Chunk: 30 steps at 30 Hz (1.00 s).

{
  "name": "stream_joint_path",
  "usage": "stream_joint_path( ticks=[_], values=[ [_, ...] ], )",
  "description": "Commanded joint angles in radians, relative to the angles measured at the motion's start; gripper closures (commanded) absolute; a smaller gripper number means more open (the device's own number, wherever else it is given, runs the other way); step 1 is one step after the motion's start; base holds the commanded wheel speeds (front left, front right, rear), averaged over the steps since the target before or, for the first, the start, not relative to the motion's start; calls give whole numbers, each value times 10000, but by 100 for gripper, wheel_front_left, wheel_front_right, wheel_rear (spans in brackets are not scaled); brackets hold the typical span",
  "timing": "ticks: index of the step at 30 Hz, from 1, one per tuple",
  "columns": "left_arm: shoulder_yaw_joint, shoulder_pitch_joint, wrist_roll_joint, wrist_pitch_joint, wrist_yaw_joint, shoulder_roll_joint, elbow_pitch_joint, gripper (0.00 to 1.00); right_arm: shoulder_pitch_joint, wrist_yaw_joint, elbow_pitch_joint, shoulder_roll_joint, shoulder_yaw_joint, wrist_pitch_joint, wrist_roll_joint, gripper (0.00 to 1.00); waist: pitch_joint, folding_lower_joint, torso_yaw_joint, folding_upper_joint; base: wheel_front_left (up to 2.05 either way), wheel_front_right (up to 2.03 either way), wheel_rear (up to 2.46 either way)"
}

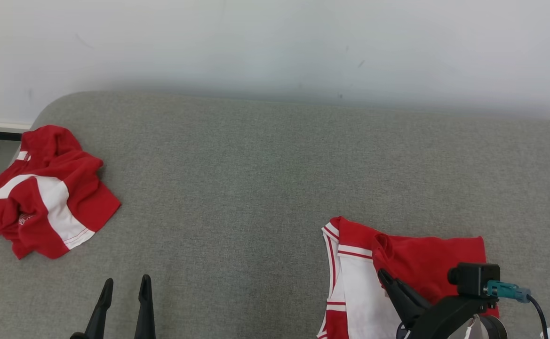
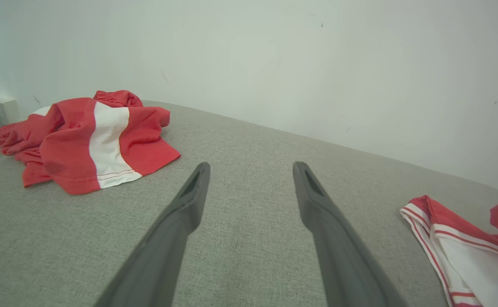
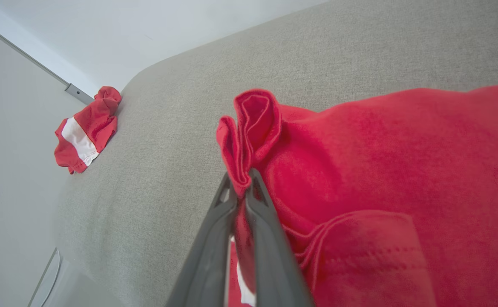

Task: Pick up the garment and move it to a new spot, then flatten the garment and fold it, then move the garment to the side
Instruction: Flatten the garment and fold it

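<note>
A red and white garment [image 1: 397,268] lies on the grey cushioned surface [image 1: 265,188] at the lower right. My right gripper [image 1: 382,274] is shut on a bunched red fold of it; the right wrist view shows the garment [image 3: 381,170] with that fold pinched between the fingertips of the right gripper [image 3: 241,181]. My left gripper [image 1: 125,285] stands open at the lower left with nothing between its fingers. In the left wrist view the left gripper [image 2: 251,170] hovers over bare fabric, and the garment's [image 2: 466,251] striped edge lies to the right.
A second red and white garment [image 1: 44,193] lies crumpled at the surface's far left edge, also seen as a heap [image 2: 91,136] and small in the distance [image 3: 87,128]. A pale wall [image 1: 275,47] runs behind the surface. Bare grey fabric spreads across the middle.
</note>
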<state>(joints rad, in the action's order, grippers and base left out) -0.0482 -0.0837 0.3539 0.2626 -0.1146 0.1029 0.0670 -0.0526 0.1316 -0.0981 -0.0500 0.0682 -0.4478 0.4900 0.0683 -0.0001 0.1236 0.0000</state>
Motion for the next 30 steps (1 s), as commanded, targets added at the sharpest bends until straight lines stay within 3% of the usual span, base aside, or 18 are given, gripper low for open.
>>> stream_joint_path(
  ticks=[1, 15, 17, 24, 30],
  values=[
    [12, -69, 20, 22, -15, -5, 29, 0, 92, -21, 194, -5, 23, 115, -97, 100, -14, 1, 92, 0, 0, 0, 0],
    [-248, 166, 74, 16, -7, -58, 246, 0, 2008, -21, 3067, 0, 406, 1064, -139, 100, 32, 1, 410, 0, 0, 0, 0],
    [-291, 189, 85, 15, -7, -69, 303, 0, 2146, -21, 3388, -1, 570, 1214, -10, 0, 40, 1, 473, 0, 0, 0, 0],
    [-322, 84, 96, 17, 51, -75, 359, 0, 1924, -21, 2805, -15, 741, 1519, 845, 0, -23, 1, 534, 0, 0, 0, 0],
    [-275, -139, 142, 17, 80, -78, 278, 0, 1049, -21, 1194, -7, -1393, 1613, -89, 0, -86, 1, 319, 0, 0, 0, 0]
  ],
)
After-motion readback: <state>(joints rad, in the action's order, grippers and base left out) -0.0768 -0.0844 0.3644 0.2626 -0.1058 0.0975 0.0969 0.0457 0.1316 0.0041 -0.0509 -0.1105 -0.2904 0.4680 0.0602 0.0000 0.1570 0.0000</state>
